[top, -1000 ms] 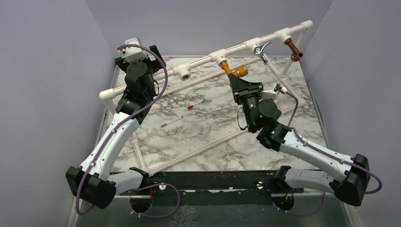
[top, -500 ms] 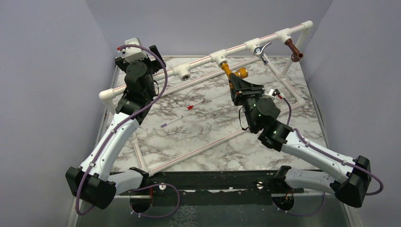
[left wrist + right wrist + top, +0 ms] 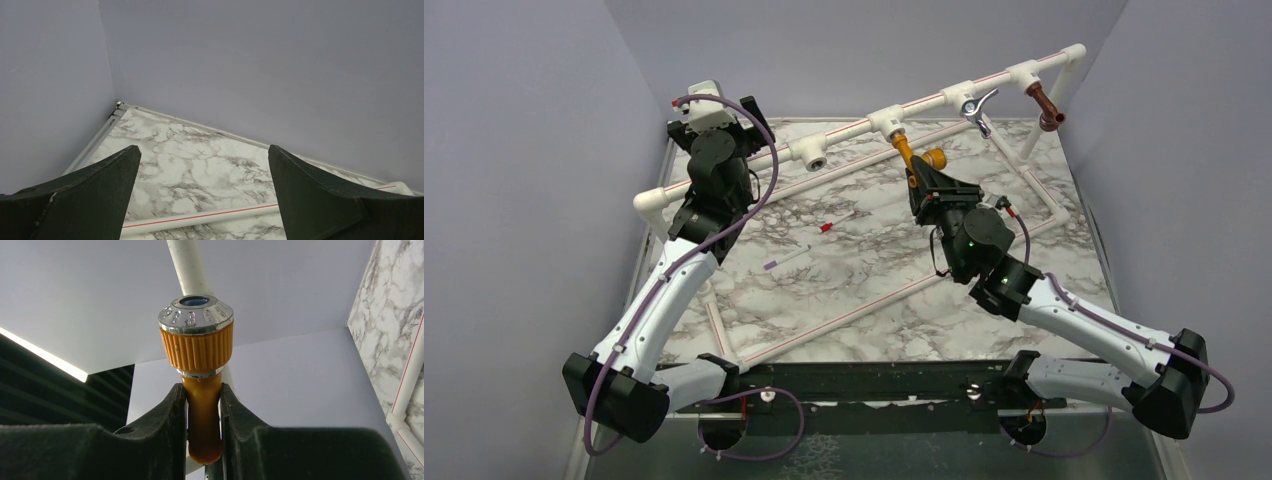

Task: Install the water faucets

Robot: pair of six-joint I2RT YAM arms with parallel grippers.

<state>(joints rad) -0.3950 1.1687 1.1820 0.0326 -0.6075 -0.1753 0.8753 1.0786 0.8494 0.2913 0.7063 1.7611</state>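
Note:
The mustard-yellow faucet (image 3: 912, 153) with its silvery knob (image 3: 196, 315) hangs from a white tee (image 3: 886, 120) on the raised pipe. My right gripper (image 3: 921, 180) is shut on its yellow body (image 3: 202, 410), just below the knob, in the right wrist view (image 3: 202, 390). The chrome lever faucet (image 3: 977, 105) and the copper-brown faucet (image 3: 1044, 105) sit in tees further right. My left gripper (image 3: 752, 115) is open and empty at the back left, above a pipe (image 3: 200, 217), and shows in the left wrist view (image 3: 205, 165). The black orange-tipped faucet is out of view.
An open tee (image 3: 809, 153) sits on the pipe left of the yellow faucet. A thin red-tipped stick (image 3: 839, 222) and a purple-tipped one (image 3: 784, 260) lie mid-table. White pipes (image 3: 844, 315) cross the marble top. Grey walls close in on three sides.
My right wrist has rolled while gripping the yellow faucet, and its camera end has swung towards the left. The faucet's knob has shifted slightly. The left arm has not moved.

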